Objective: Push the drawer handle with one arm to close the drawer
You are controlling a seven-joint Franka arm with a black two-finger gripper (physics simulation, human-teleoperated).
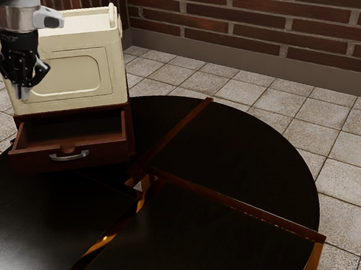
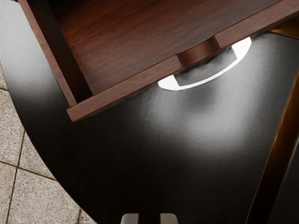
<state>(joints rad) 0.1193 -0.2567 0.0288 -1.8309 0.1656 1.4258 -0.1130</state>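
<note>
In the exterior view my gripper hangs at the upper left, above the drawer and in front of the cream box. Its two fingertips stand apart at the lower edge of the wrist view, where the gripper is open with nothing between them. The brown wooden drawer is pulled out of its cabinet, its inside visible. A curved silver handle is fixed to the drawer front. From above, the handle and the drawer's front board lie apart from the fingertips.
A cream box with a raised panel sits on top of the drawer cabinet. The round black table has brown wooden strips across it. Brick walls and a tiled floor surround it.
</note>
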